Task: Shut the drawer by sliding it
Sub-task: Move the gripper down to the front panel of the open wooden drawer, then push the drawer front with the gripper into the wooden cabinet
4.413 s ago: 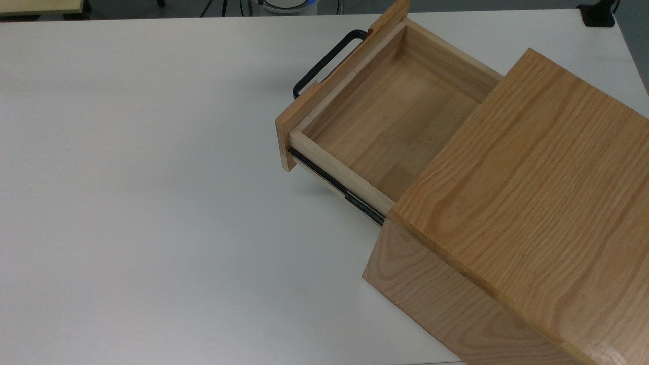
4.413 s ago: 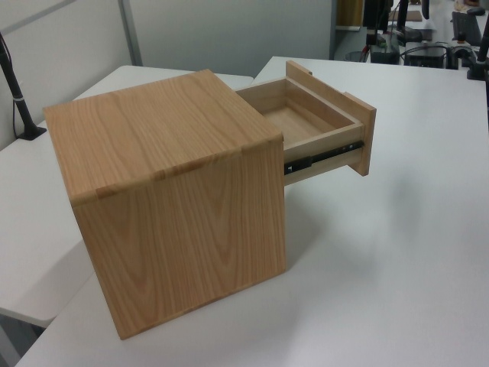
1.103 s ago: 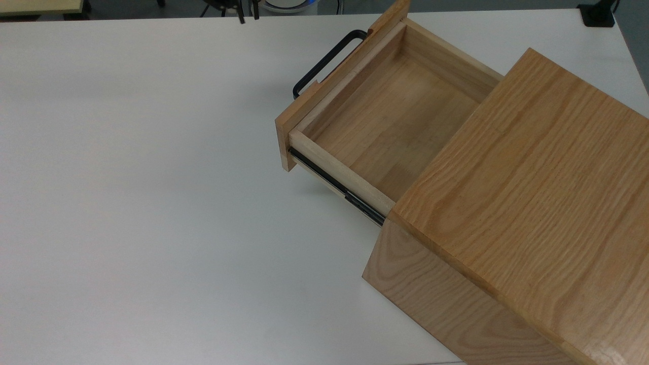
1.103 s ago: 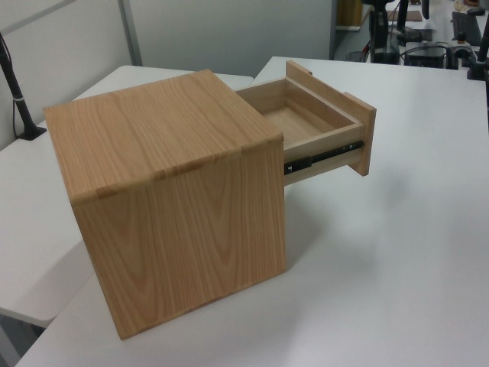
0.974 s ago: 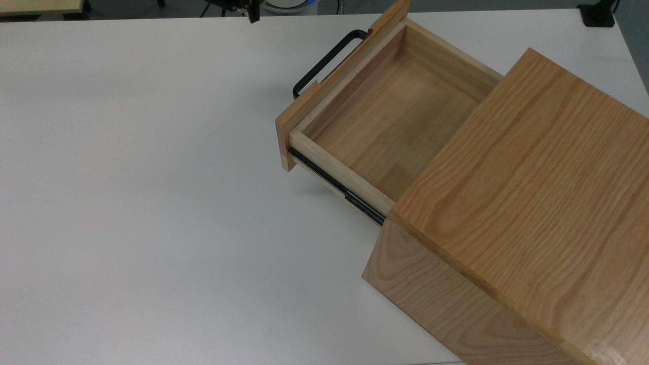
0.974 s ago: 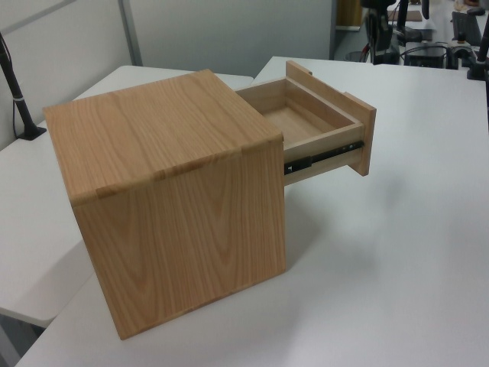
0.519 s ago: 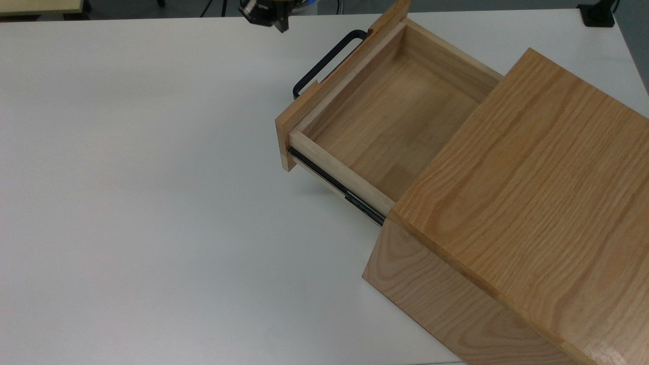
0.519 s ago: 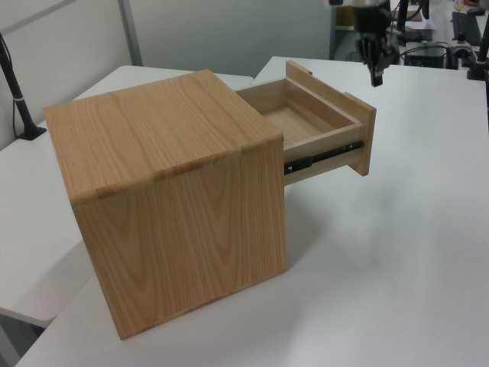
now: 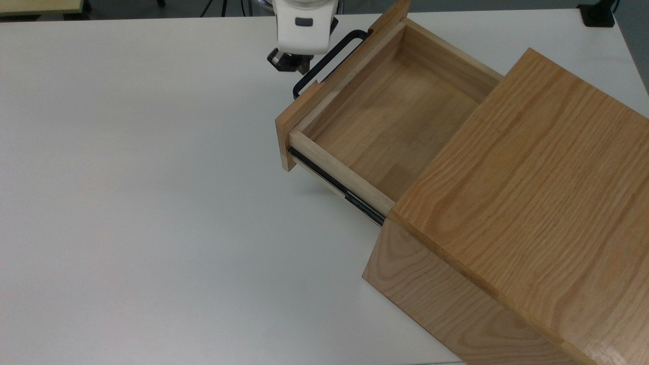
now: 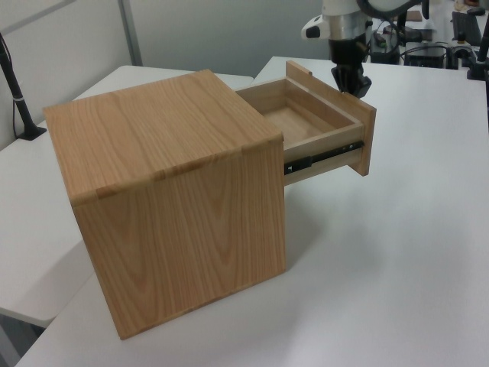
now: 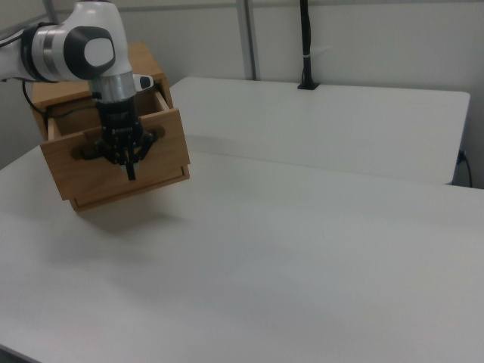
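The drawer (image 9: 395,116) stands pulled well out of the oak casing (image 9: 532,177), towards the top view's upper left, and nothing lies in it. Its black bar handle (image 9: 327,61) sticks out from the flat front panel (image 11: 83,178). My gripper (image 9: 290,63) hangs just in front of that handle, at the outer side of the panel, fingers pointing down and shut with nothing held. In the left view the gripper (image 10: 351,86) is just beyond the panel's top edge (image 10: 368,107). In the right view the gripper (image 11: 131,171) is before the middle of the panel.
The casing (image 10: 168,191) sits on a white table (image 9: 127,177) with wide bare surface on the top view's left. A black post (image 11: 305,45) stands at the far table edge in the right view. Desks with equipment lie beyond the table in the left view.
The arm has come in from the top view's upper edge and dropped down to the drawer's handle. The drawer has not moved.
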Robot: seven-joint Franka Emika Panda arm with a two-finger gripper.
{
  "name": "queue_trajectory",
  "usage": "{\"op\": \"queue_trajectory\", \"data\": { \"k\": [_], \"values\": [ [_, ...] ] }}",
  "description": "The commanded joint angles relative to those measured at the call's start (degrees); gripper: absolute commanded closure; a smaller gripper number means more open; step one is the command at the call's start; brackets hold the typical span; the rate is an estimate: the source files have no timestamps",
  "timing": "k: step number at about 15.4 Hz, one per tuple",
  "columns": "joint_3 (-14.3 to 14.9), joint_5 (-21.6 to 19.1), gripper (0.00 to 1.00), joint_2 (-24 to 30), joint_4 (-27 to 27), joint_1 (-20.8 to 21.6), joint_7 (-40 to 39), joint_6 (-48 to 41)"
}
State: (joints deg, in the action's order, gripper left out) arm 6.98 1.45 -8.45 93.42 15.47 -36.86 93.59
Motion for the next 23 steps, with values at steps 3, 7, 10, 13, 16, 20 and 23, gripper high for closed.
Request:
{"op": "queue_trajectory", "data": {
  "k": [3, 7, 10, 13, 16, 20, 23],
  "values": [
    [1.5, 0.7, 1.00, -2.1, -1.2, 3.4, 1.1, 4.1],
    [1.5, 0.9, 1.00, -8.0, -5.7, 4.3, 2.3, 6.3],
    [1.1, 0.7, 1.00, -10.0, -8.3, 5.4, 3.5, 9.2],
    [0.2, 0.7, 1.00, -11.7, -10.2, 6.9, 8.1, 11.3],
    [-0.5, 0.7, 1.00, -13.5, -11.2, 7.9, 11.1, 14.6],
    [-0.5, 0.7, 1.00, -15.7, -15.1, 8.8, 11.9, 14.9],
    [-0.6, 0.7, 1.00, -18.9, -19.0, 8.8, 12.1, 15.8]
  ]
}}
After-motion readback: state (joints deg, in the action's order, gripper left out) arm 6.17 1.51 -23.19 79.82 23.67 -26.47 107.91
